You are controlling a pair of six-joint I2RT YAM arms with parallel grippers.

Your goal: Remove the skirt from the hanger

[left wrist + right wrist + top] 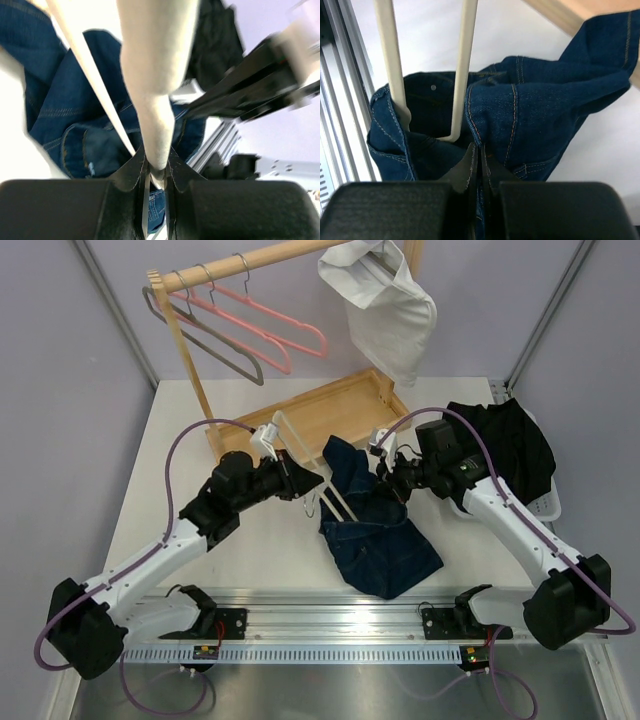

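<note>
Dark-blue denim skirt pinched in the right claw, cream plastic hanger clamped in the left claw; pulling apart seems next.

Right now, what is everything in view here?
skirt: one, dark blue, table centre
hanger: one, white, partly in the skirt
rack: one, wooden, back of table
pink hangers: two, pink, on the rack
grey hanger: one, grey, on the rack
white cloth: one, white, rack's right end
black cloth: one, black, in the basket
basket: one, white, right edge
table: one, white, under everything
left tool: one, black, shut on hanger
right tool: one, black, shut on skirt
</note>
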